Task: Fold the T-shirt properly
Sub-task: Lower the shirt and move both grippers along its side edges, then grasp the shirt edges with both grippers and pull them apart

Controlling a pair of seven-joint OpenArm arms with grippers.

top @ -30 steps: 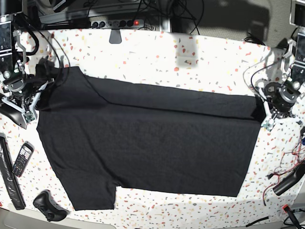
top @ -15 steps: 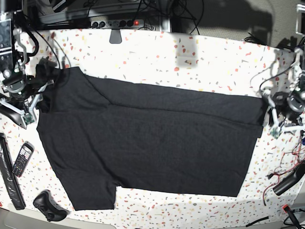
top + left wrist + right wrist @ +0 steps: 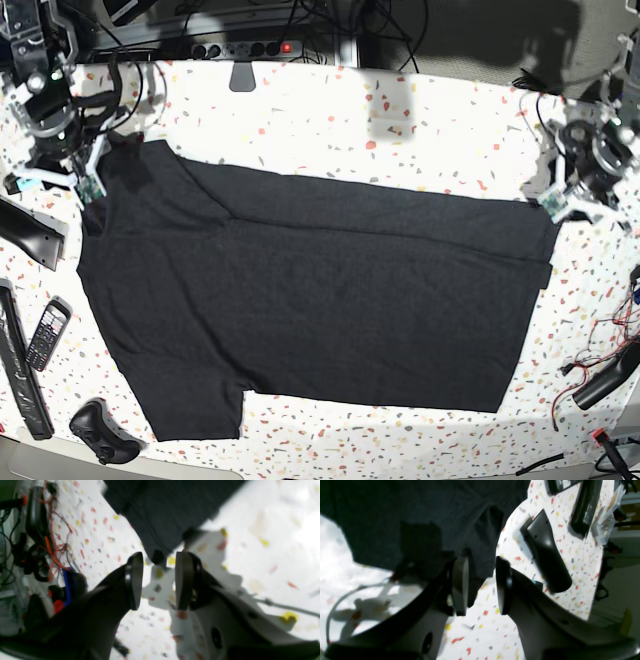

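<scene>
Grippers — left (image 3: 570, 196), right (image 3: 88, 172) — now released, lifted off flat T-shirt (image 3: 310, 300)

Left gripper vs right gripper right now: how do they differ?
The left gripper hangs over bare speckled table, just past the T-shirt corner; the right gripper hangs over the shirt's edge, with cloth showing between its fingers. In the base view the left gripper is at the shirt's right end, the right gripper at its left end. Both are open and hold nothing.
</scene>
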